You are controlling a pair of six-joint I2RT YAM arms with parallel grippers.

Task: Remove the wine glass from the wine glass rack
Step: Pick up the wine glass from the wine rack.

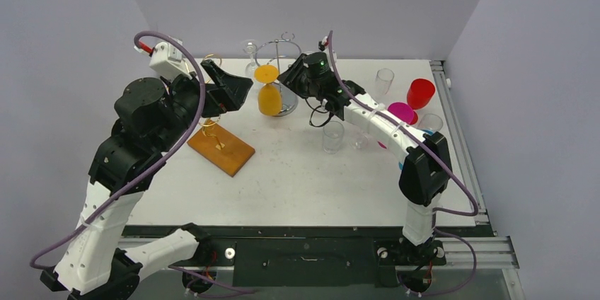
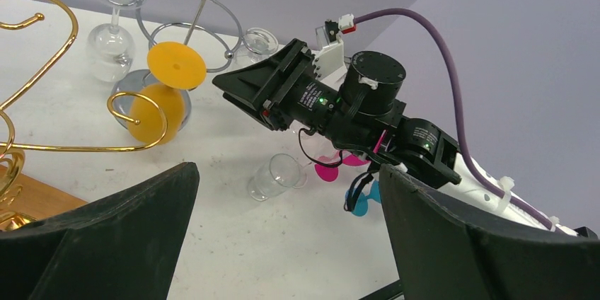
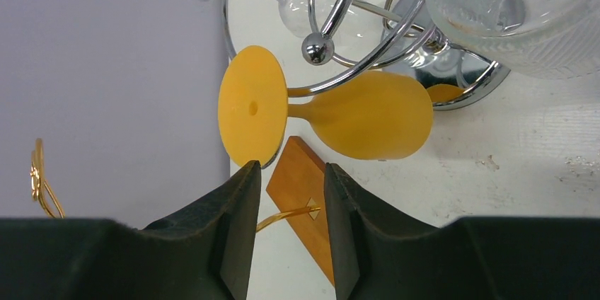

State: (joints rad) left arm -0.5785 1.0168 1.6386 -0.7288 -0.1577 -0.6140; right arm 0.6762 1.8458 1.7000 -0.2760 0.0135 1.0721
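Note:
An orange wine glass (image 1: 269, 99) hangs upside down on the chrome wire rack (image 1: 284, 48) at the back middle of the table, its round foot on top. My right gripper (image 1: 289, 77) is just right of it, level with the foot. In the right wrist view the glass (image 3: 368, 112) lies just beyond my right gripper (image 3: 290, 169); the jaws stand a little apart and empty, one fingertip (image 3: 249, 172) right under the foot's rim. My left gripper (image 1: 240, 91) hovers left of the rack, wide open and empty (image 2: 286, 172). The left wrist view also shows the glass (image 2: 159, 110).
Clear glasses (image 3: 509, 10) also hang on the chrome rack. A gold wire rack on a wooden base (image 1: 221, 148) stands under my left arm. A clear tumbler (image 1: 332, 137), a pink glass (image 1: 402, 112), a red cup (image 1: 420, 93) and a clear glass (image 1: 383, 82) stand at the right.

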